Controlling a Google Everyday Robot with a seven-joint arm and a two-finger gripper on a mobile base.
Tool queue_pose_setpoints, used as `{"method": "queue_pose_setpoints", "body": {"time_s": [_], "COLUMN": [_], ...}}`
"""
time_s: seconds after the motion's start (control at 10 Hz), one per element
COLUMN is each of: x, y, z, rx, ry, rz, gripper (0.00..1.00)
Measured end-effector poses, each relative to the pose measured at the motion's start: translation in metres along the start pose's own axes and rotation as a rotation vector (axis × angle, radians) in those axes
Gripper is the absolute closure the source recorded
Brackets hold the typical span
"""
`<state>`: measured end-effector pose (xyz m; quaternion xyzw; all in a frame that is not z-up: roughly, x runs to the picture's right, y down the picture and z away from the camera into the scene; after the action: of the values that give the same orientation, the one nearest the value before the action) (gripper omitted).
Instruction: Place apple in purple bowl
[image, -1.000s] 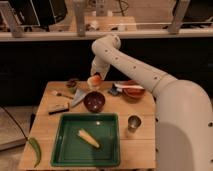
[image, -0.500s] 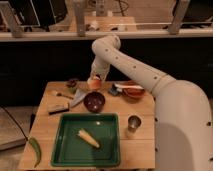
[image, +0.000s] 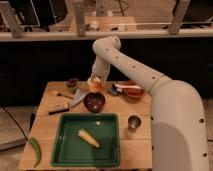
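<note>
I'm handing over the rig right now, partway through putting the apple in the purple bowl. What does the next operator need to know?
The gripper is shut on the apple, at the far side of the table, just above and behind the purple bowl.
The purple bowl sits on the table just beyond the green tray, with nothing in it.
Done: apple grasped and held near the bowl.
Left: centre over the bowl, lower, release the apple inside, then withdraw.

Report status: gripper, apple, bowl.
Gripper shut on apple, just behind purple bowl. Apple not yet in bowl. Knife lies at bowl's left side.
</note>
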<state>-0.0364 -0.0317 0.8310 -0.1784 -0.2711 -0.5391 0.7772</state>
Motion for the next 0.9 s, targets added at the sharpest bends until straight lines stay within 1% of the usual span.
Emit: {"method": "queue_pose_setpoints", "body": {"time_s": [0.1, 0.2, 0.4, 0.5, 0.6, 0.9], "x": [-0.002, -0.003, -0.007, -0.008, -0.009, -0.011], "y": [0.000, 0.001, 0.003, 0.004, 0.005, 0.006], "z": [0.002, 0.005, 0.014, 0.017, 0.018, 0.021], "rx": [0.001, 0.000, 0.001, 0.003, 0.004, 0.003], "ry": [-0.009, -0.018, -0.046, -0.053, -0.061, -0.071], "rz": [0.000, 0.002, 0.008, 0.010, 0.011, 0.007], "gripper": [0.99, 0.97, 0.76, 0.68, 0.56, 0.26]}}
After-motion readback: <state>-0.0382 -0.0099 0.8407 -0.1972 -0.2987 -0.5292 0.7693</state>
